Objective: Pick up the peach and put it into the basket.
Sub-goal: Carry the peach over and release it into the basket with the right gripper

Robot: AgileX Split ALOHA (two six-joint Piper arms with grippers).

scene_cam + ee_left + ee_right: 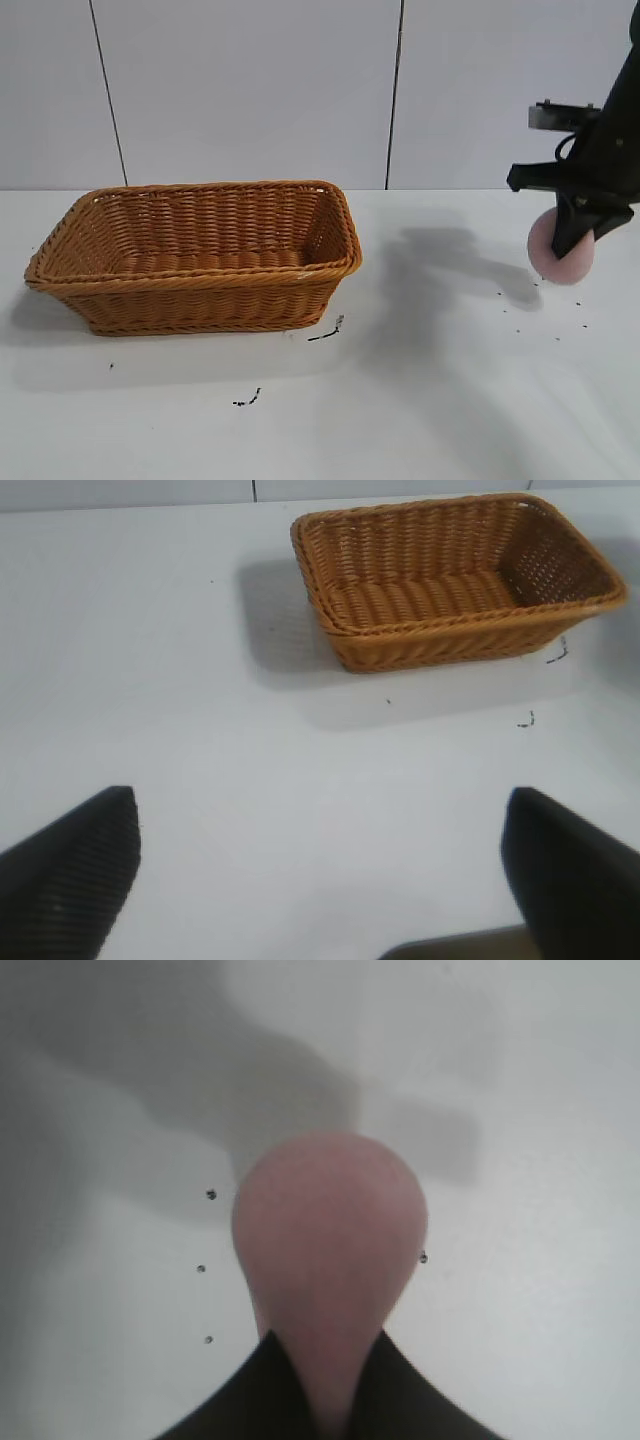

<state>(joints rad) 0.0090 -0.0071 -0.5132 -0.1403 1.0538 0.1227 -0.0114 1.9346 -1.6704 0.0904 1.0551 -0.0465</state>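
Container: one large rectangular orange-brown woven wicker basket (195, 255) with flared sides and a braided rim stands on the white table (440, 400), at the left in the exterior view. Its interior is visible down to the woven floor in the exterior and left wrist views (455, 580); nothing lies in it.

Task item: the small matte dusty-pink rounded peach (562, 250) is at the far right of the exterior view, well apart from the basket, with open table between them. It is held in the right gripper (580, 232), whose dark jaws are closed on it. In the right wrist view the peach (330, 1260) tapers toward the two dark fingers (240, 1400) that pinch its narrow end. Whether it touches the table or hangs just above it cannot be determined.

Left gripper (320, 880): its two dark fingers stand wide apart with nothing between them, over bare table, at a distance from the basket.

Markings: no brand, label or legible writing seen. Small black scuff marks (325, 333) lie on the table just beside the basket's near right corner, with scattered black specks (520, 310) near the peach.

Edges and room: a pale panelled wall (250, 90) runs behind the table. The table's far edge is in view along the foot of the wall.
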